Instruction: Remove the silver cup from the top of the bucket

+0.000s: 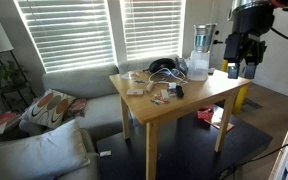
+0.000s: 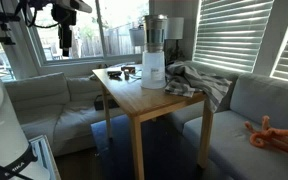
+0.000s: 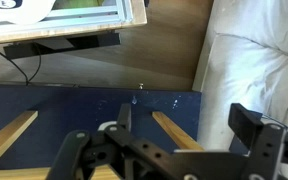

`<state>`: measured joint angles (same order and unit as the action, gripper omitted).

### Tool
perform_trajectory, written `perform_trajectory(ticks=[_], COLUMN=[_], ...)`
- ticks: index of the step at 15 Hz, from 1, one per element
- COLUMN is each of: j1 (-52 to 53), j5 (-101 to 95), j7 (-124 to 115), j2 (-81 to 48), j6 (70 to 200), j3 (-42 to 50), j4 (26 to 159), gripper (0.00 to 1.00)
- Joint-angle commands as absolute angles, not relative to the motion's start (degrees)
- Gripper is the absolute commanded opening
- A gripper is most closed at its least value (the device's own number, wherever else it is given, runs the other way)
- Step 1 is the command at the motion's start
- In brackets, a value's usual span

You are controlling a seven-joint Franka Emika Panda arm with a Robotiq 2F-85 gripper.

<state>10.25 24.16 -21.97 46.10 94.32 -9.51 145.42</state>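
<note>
The silver cup [image 1: 203, 37] [image 2: 154, 35] is standing upright on top of the bucket [image 1: 198, 67] [image 2: 154, 70], which is sitting near one edge of the wooden tabletop [image 1: 189, 95] [image 2: 134, 98] in both exterior views. The cup is narrower than the bucket and is rising well above it.

The gripper [image 1: 241, 70] [image 2: 64, 45] is hanging in the air beside the tabletop, off its edge, at roughly the height of the bucket. It is standing apart from the cup and touching nothing. In the wrist view the gripper [image 3: 162, 140] is pointing down at a blue surface [image 3: 84, 105] and a white cushion [image 3: 254, 50]. The jaws are spread wide and are gripping nothing.

A dark round wire object [image 1: 164, 67] is lying on the tabletop just beside the bucket, with small items near it that are too small to tell. A grey sofa [image 1: 79, 85] [image 2: 254, 105] is standing next to the tabletop.
</note>
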Motion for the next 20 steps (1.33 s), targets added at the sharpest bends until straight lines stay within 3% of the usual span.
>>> perform_trajectory(ticks=[1, 11, 20], j1=[8.4, 7.8, 4.6], j5=[25.0, 23.4, 3.4], j7=[-21.0, -20.9, -11.7], j2=[46.3, 45.8, 37.6], j6=[93.7, 94.0, 90.9], j3=[-10.8, -11.3, -11.8], j4=[145.2, 144.1, 121.4], gripper=[1.0, 1.0, 1.0])
